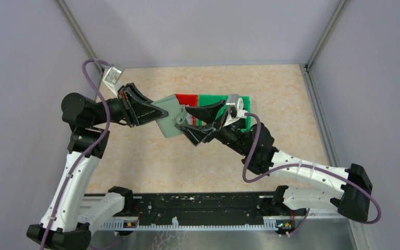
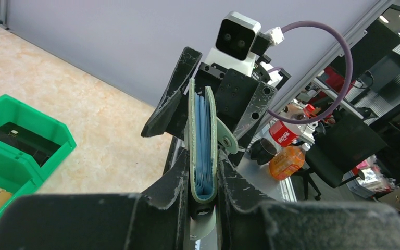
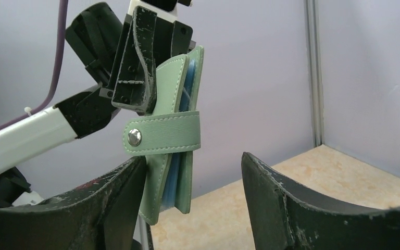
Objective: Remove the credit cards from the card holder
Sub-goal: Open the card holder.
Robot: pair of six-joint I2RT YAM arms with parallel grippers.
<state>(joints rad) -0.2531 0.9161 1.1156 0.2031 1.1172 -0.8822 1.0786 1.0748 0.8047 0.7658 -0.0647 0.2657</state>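
Clamped in left claw (image 2: 204, 200): card holder (image 2: 202, 130), raised edge-up above table (image 1: 135, 156) for access by right claw (image 3: 192, 172), jaws apart, straddling without gripping. Fastened tab (image 3: 161, 134) visible from all views. Blue inner edges (image 2: 203, 140), possibly credit cards, visible from both wrists only.

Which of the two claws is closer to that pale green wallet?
Left. The left gripper is clamped on the card holder; the right gripper straddles its other end with jaws open.

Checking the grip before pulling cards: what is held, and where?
The wallet, pinched across its flat sides near the fold by the left jaws; the right jaws stand open, holding nothing.
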